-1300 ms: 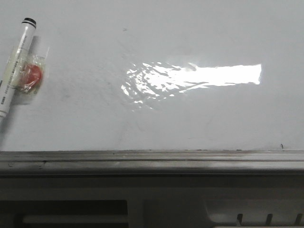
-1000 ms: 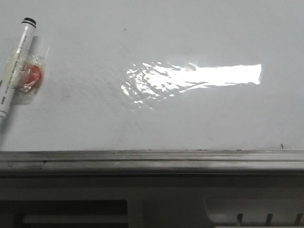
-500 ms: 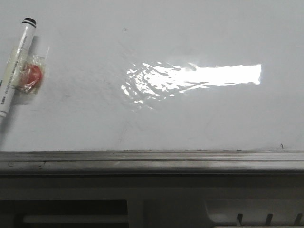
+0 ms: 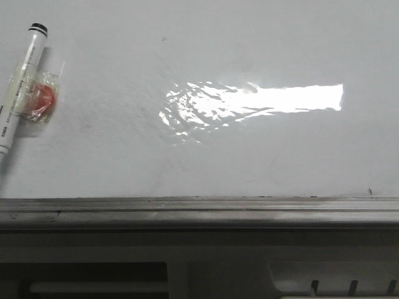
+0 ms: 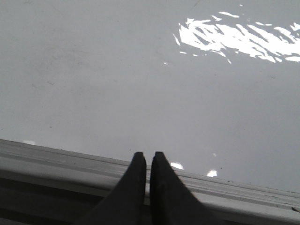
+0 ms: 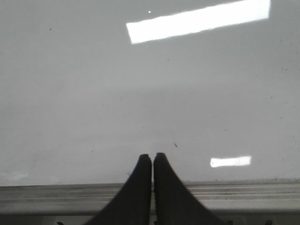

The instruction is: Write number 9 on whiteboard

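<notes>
Over the rail: both grippers sit empty.
Left gripper (image 5: 146,155): fingers pressed together, touching nothing.
Right gripper (image 6: 153,157): likewise closed.
Whiteboard (image 4: 249,149): no figure visible.
Marker (image 4: 20,81): lying far left.

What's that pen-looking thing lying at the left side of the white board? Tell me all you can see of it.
It is a white-barrelled marker with a black cap, lying tilted on the glossy white whiteboard, cap pointing away from the grey rail, its lower end cut off by the picture edge. Dark print runs along its barrel. Clear wrinkled tape holds a small red round piece against its side. No gripper touches it.
</notes>
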